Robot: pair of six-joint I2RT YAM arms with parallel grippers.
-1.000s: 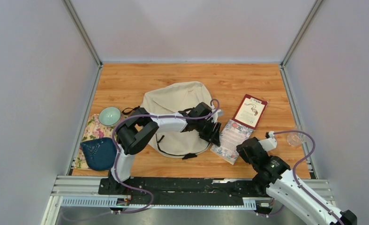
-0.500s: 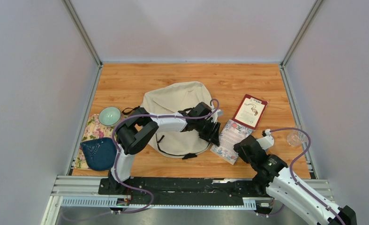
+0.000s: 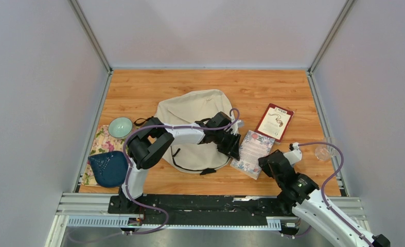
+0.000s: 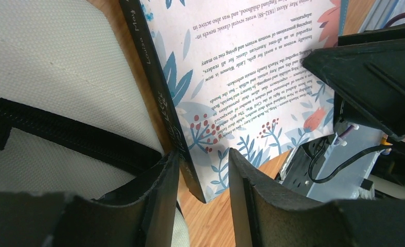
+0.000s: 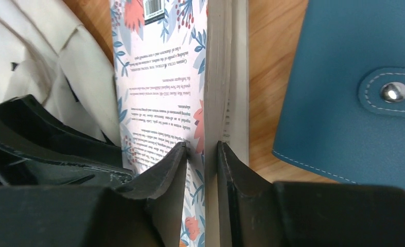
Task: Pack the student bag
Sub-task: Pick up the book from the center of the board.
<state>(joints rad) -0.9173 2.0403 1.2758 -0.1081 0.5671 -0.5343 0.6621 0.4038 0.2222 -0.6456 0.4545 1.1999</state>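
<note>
Fingers [image 4: 159, 190] of the left gripper [image 4: 203, 154] are abt half apart, straddling the spine corner of the floral book [image 3: 251, 152]. One finger sits right against the spine, the other over the back cover. Can't tell if they're actually clamping it tbh.

Right gripper [image 5: 202, 146] is on the opposite side of the same book. Its fingers [image 5: 164, 175] are only a narrow gap apart, pinching the page edge, one on the cover and one on the other side.

The student bag [image 3: 190, 110] lies flat in the middle of the table [image 3: 154, 87], a bit left of centre. The left arm reaches across it, and the book is just beside its right side w/ the spine up against the fabric.

Other stuff:
- Blue snap wallet [image 5: 344, 87] next to the book in the right wrist view.
- Red-bordered book [image 3: 275, 122] toward the right edge.
- Clear glass [image 3: 323, 152] at the right edge.
- Teal bowl [image 3: 120, 127] and dark blue pouch [image 3: 109, 169] on a flowery cloth [image 3: 100, 144] by the left edge, near corner.
</note>
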